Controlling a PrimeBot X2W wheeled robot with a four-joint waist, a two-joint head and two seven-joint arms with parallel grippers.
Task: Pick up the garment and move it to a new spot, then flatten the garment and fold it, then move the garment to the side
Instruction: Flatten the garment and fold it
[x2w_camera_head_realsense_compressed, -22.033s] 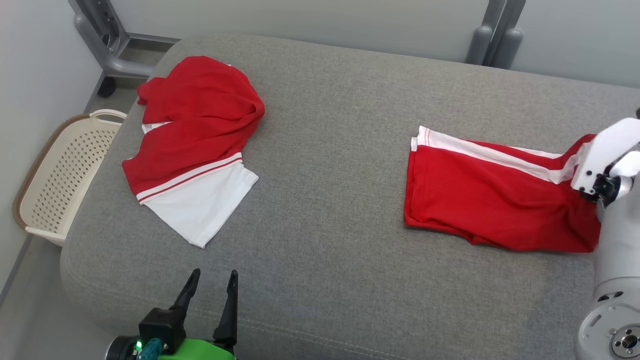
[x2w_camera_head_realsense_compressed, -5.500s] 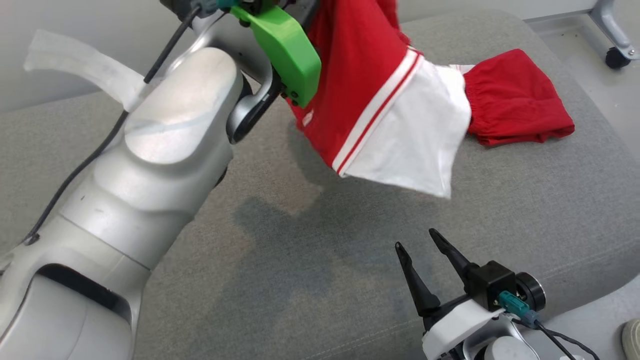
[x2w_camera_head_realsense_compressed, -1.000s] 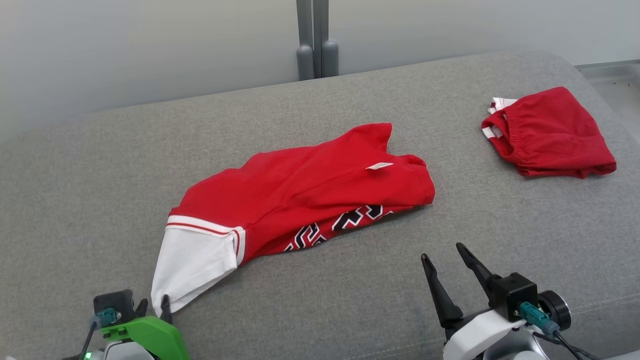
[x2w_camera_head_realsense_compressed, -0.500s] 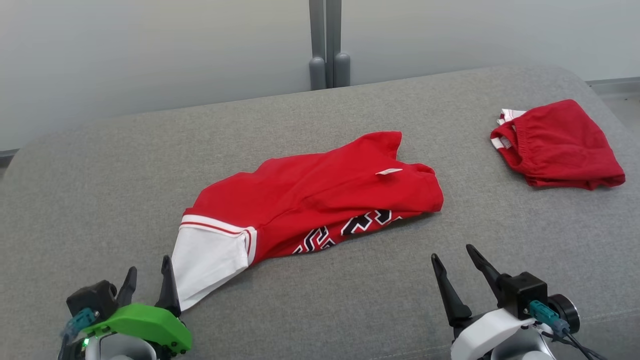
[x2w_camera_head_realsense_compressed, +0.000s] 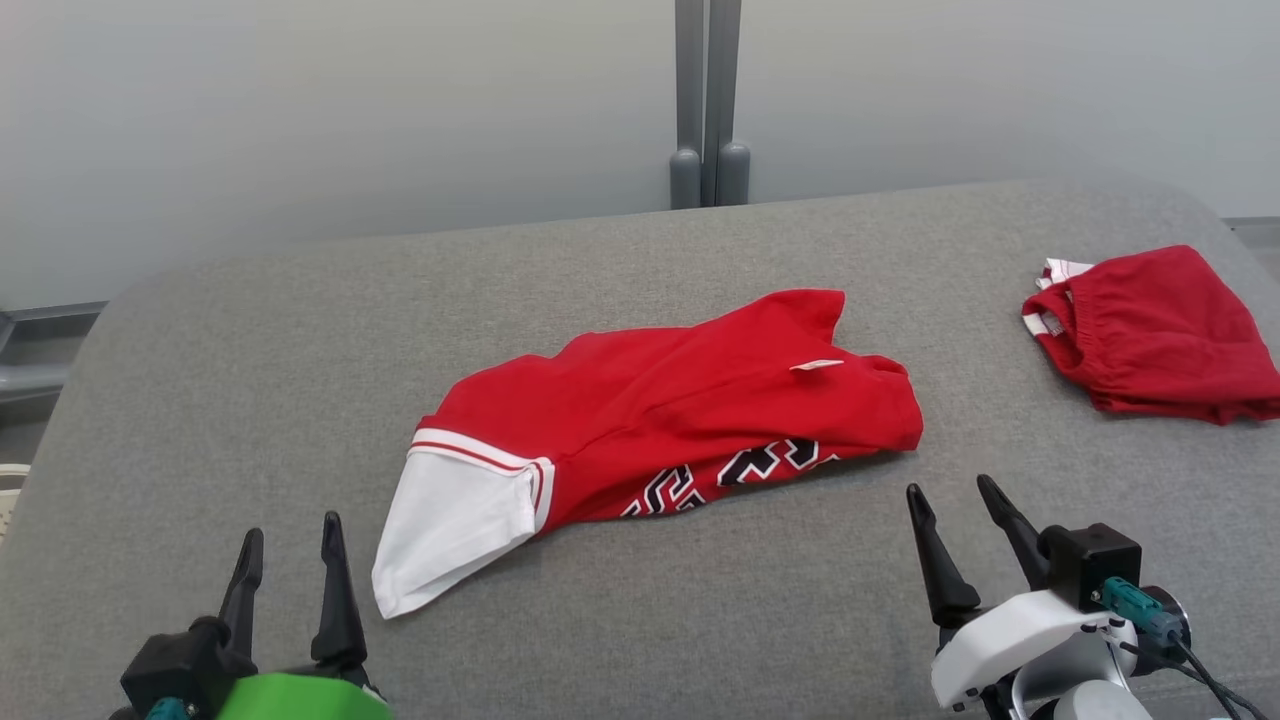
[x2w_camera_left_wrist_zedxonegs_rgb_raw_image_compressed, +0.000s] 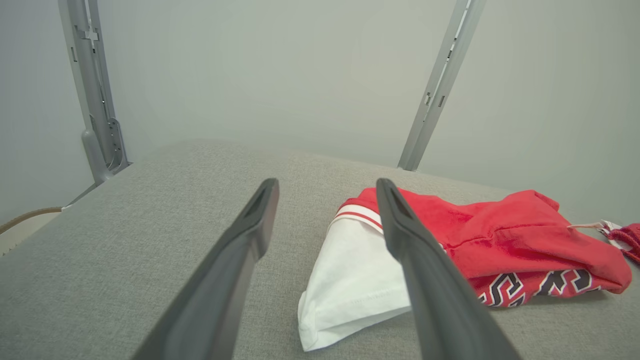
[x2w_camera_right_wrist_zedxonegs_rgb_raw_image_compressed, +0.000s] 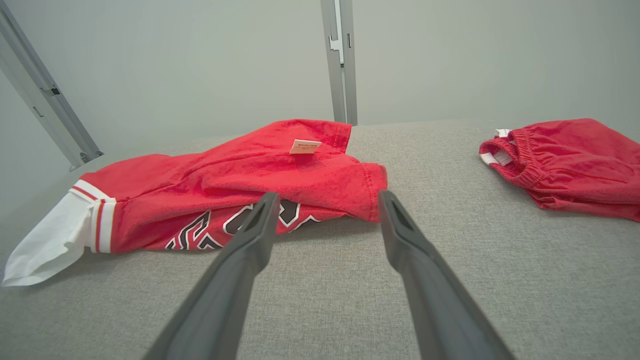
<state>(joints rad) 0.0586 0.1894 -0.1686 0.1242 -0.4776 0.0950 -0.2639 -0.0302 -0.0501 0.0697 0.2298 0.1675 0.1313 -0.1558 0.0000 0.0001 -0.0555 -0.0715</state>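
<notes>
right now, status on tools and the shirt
Left tool open, empty. Right tool open, empty. Crumpled red shirt with white sleeve lies loose ahead, unfolded. Red elastic-waist shorts far right, apart.

Lab-like room: bare grey wall (x2w_camera_head_realsense_compressed: 300, 100), metal frame posts (x2w_camera_head_realsense_compressed: 708, 100), padded bench (x2w_camera_head_realsense_compressed: 250, 350)

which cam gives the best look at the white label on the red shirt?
Right wrist view: the label sits on the red shirt, near and facing the lens, with faint print on it. Head view shows the label as a small white fleck; left wrist view, a thin sliver far right.
</notes>
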